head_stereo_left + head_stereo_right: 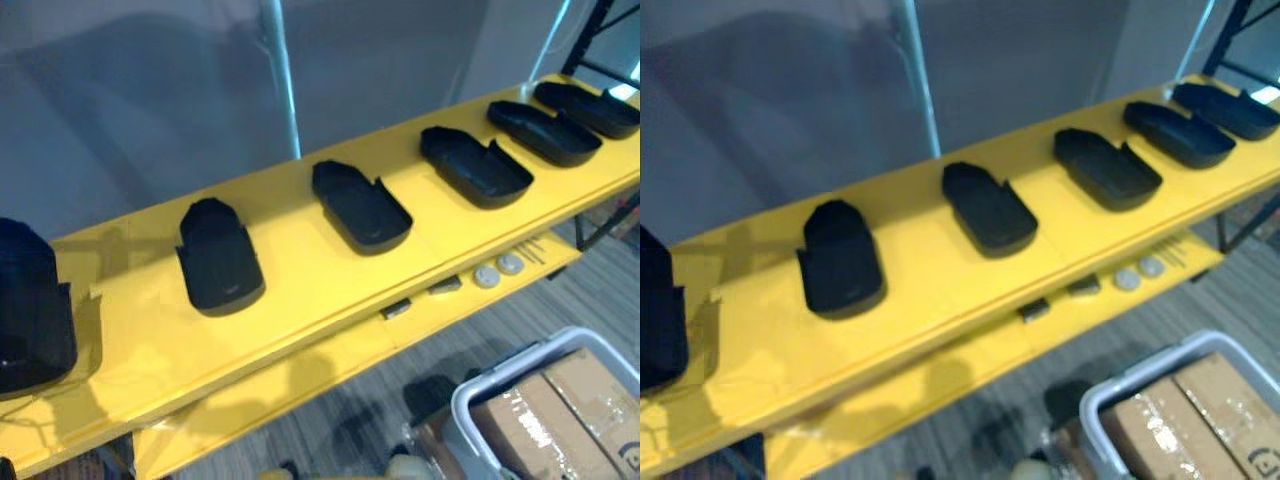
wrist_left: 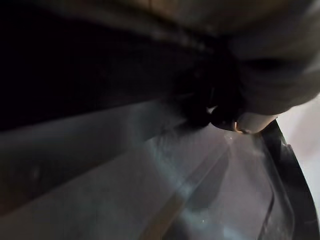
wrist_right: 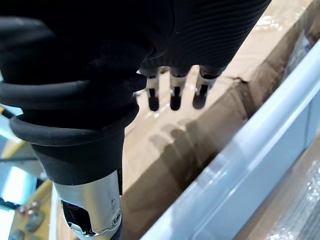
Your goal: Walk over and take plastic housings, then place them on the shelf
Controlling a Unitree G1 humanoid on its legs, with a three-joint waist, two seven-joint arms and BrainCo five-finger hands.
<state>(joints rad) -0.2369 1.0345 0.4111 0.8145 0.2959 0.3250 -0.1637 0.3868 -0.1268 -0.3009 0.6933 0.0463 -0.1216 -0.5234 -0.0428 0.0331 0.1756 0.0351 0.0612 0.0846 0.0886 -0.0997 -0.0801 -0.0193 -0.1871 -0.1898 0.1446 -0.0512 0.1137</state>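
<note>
Several black plastic housings lie in a row on the yellow shelf (image 1: 300, 305), open side up. One sits at the far left (image 1: 30, 310), then others (image 1: 218, 258), (image 1: 362, 207), (image 1: 475, 165) run toward the far right (image 1: 588, 108). My right hand (image 3: 172, 95) hangs open with nothing in it, its fingers straight above a cardboard box (image 3: 175, 150). My left hand (image 2: 220, 107) is a dark shape close to its camera, over a grey surface.
A lower yellow shelf board (image 1: 330, 365) carries two pale discs (image 1: 498, 269) and small grey blocks (image 1: 396, 308). A grey bin (image 1: 470, 400) with cardboard boxes (image 1: 560, 415) stands on the floor at lower right. A grey wall backs the shelf.
</note>
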